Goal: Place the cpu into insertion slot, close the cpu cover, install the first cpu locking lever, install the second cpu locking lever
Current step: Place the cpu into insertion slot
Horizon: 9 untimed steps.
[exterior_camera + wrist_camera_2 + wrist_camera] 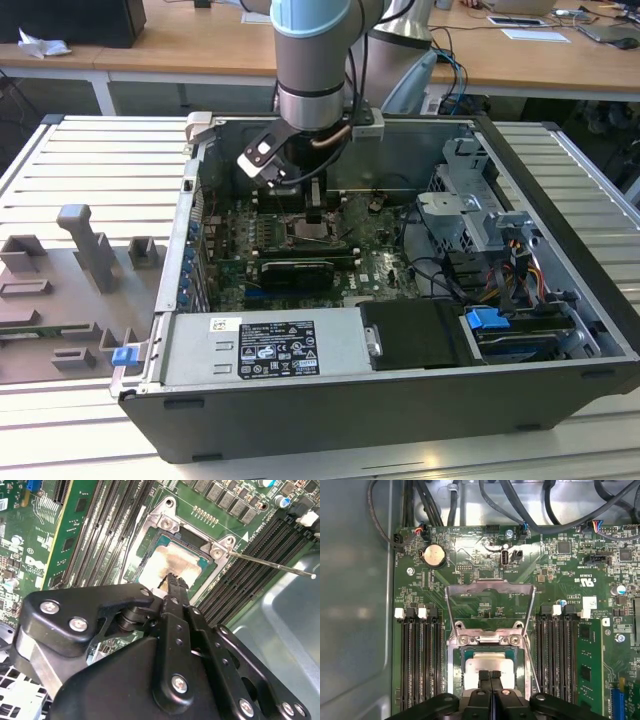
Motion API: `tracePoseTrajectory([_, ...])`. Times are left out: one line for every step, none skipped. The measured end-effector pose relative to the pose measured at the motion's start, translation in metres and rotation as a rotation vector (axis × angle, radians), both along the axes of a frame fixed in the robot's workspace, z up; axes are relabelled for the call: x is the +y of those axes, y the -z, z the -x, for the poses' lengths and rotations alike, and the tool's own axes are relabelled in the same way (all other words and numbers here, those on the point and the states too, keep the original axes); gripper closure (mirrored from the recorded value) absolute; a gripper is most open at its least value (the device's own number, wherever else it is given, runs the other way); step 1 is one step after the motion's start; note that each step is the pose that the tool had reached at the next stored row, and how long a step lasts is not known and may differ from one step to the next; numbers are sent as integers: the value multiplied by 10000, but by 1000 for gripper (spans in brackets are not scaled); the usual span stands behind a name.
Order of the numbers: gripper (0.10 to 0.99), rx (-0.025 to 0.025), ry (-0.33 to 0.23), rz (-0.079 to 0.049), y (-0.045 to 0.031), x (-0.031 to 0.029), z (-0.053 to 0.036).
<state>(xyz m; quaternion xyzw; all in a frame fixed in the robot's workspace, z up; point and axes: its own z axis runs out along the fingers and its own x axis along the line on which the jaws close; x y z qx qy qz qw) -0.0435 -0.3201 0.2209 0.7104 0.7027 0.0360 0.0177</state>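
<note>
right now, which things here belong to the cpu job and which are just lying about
For the job: pale silvery square cpu, in the silver-rimmed insertion slot; open silver frame cpu cover; thin wire locking lever; black gripper.
Just about: round silver coin battery; long black memory slots; black cables; grey fixture blocks.

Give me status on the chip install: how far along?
Done: the chip lies in the socket. In hand: the closed claw has its tips right over the chip. Left: the cover is swung back open, and a lever sticks out unlatched.
</note>
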Motion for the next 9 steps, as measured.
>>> tracePoseTrajectory([980,0,0,0,-3,0,0])
tracePoseTrajectory([980,0,0,1,-7,0,0])
tracePoseTrajectory([980,2,0,0,-11,0,0])
tracePoseTrajectory([980,3,0,0,-14,0,0])
tracePoseTrajectory([980,2,1,-2,-15,0,0])
tracePoseTrajectory([980,3,1,-1,-17,0,0])
tracePoseTrajectory([980,3,0,0,-20,0,0])
tracePoseTrajectory([980,4,0,0,-23,0,0])
tracePoseTrajectory([980,4,0,0,-26,0,0])
